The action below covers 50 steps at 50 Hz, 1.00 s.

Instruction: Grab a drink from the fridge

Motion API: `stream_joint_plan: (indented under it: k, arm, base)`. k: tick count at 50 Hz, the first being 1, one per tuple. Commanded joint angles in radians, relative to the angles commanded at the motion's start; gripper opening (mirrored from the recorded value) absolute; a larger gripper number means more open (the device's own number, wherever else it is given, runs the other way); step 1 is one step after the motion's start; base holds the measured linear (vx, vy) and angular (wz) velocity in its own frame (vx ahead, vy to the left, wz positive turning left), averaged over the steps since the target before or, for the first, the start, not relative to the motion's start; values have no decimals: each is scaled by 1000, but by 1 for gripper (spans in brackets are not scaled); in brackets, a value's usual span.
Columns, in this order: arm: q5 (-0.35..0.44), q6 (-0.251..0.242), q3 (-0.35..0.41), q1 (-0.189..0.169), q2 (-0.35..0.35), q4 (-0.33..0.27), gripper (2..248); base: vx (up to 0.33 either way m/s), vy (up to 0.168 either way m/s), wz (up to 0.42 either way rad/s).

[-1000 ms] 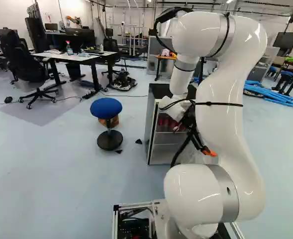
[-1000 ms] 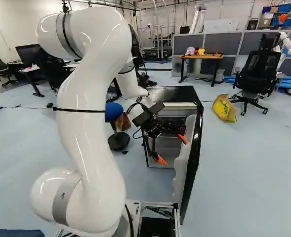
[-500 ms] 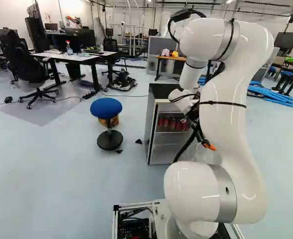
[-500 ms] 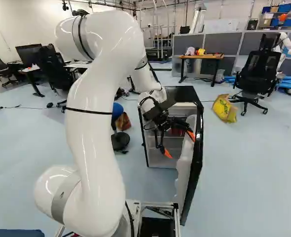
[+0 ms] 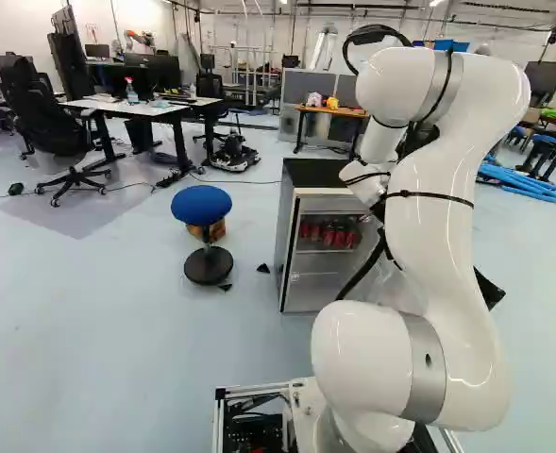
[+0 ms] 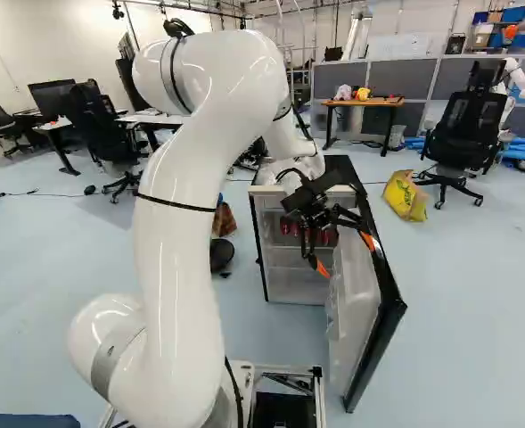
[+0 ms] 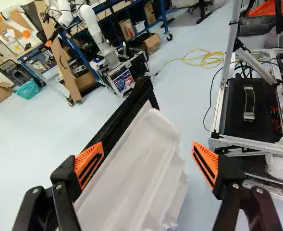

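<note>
"Start close. Clock on the right base view, gripper at the centre?"

"The arm has its foot at eight. The open door hangs at six, pale liner inward."

"And the gripper itself?"

"Fingers wide apart, clamped on nothing. In the wrist view the door lies between them, one pad at its dark edge, the other well off it."

"Where are the drinks?"

"Red cans, at ten, a close row on a shelf inside the fridge."

"How do they point?"

"Upright, as far as I can tell: long axis vertical, ends up and down."

"Handling?"

"If full, I'd expect a little weight and a firm body, but thin walls that dent, and slippery when chilled. Take one round the middle, pads on opposite sides, squeeze modestly. Neighbours could topple."

"Next move?"

"Clear the door, I'd say, then turn in towards ten."

"Beyond that?"

"A wooden-topped table at twelve."
</note>
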Motion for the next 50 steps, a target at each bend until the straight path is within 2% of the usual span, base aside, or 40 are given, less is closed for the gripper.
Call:
stream_joint_plan:
  k: [33, 50]
  arm:
    - [-30, 0, -168, -143, -71, -71, 247]
    - [-68, 0, -215, -186, -93, -135, 247]
  base:
    - [0, 0, 0]
    - [0, 0, 0]
